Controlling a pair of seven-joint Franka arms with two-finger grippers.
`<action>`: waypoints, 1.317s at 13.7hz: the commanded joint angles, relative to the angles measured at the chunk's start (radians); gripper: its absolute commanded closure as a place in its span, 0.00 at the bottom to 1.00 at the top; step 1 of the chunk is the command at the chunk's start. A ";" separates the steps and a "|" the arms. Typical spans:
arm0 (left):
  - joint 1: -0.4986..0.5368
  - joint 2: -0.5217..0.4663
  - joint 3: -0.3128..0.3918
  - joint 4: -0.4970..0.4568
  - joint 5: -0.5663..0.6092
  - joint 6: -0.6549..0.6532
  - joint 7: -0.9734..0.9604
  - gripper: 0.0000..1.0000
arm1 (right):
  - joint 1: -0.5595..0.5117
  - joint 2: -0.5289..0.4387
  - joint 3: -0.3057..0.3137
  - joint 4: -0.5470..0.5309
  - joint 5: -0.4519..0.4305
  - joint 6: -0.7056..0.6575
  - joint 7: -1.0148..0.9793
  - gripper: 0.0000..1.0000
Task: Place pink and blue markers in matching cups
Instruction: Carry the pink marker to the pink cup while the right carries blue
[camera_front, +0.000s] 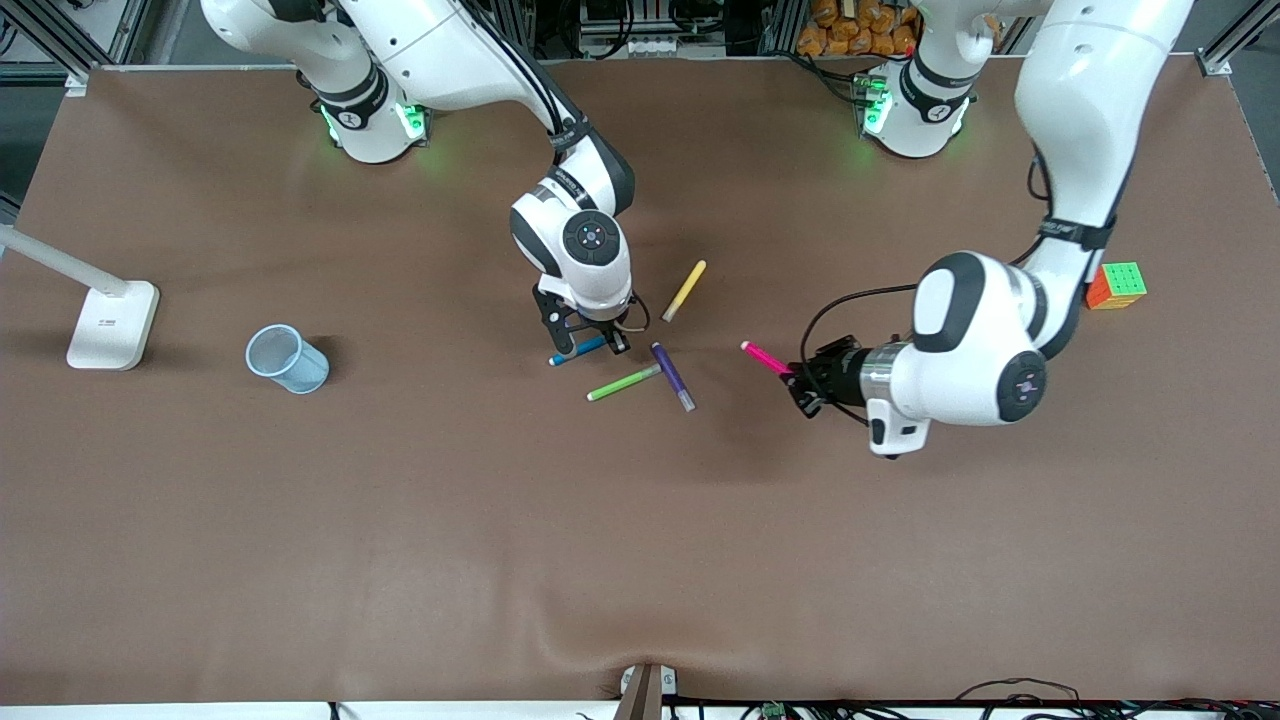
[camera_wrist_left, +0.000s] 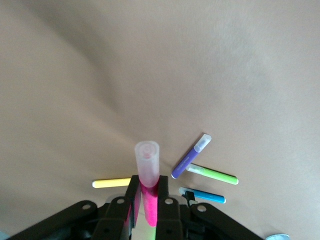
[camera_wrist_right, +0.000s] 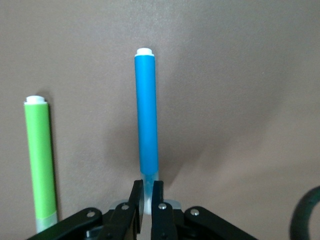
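Observation:
My left gripper (camera_front: 800, 384) is shut on the pink marker (camera_front: 764, 357) and holds it above the table, near the left arm's end of the pen cluster. In the left wrist view the pink marker (camera_wrist_left: 149, 200) sits between the fingers (camera_wrist_left: 132, 196), pale end outward. My right gripper (camera_front: 590, 338) is closing on the pale end of the blue marker (camera_front: 577, 352), which lies low at the table; the right wrist view shows the blue marker (camera_wrist_right: 146, 115) between the closing fingers (camera_wrist_right: 136, 192). The pale blue cup (camera_front: 288, 358) stands toward the right arm's end. The pink cup is out of view.
A yellow pen (camera_front: 685, 290), a green pen (camera_front: 622, 383) and a dark purple pen (camera_front: 672, 375) lie around the blue marker. A colour cube (camera_front: 1117, 285) sits near the left arm. A white lamp base (camera_front: 112, 325) stands at the right arm's end of the table.

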 joint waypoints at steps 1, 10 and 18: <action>0.009 -0.028 -0.004 0.067 0.171 -0.096 0.002 1.00 | 0.006 0.028 0.003 0.018 0.007 0.004 0.017 0.96; 0.147 -0.157 -0.002 0.139 0.242 -0.245 0.279 1.00 | 0.024 0.051 0.002 0.018 -0.011 0.012 0.019 0.70; 0.220 -0.278 -0.002 0.110 0.308 -0.287 0.489 1.00 | -0.034 -0.057 0.000 0.023 -0.008 -0.170 -0.058 1.00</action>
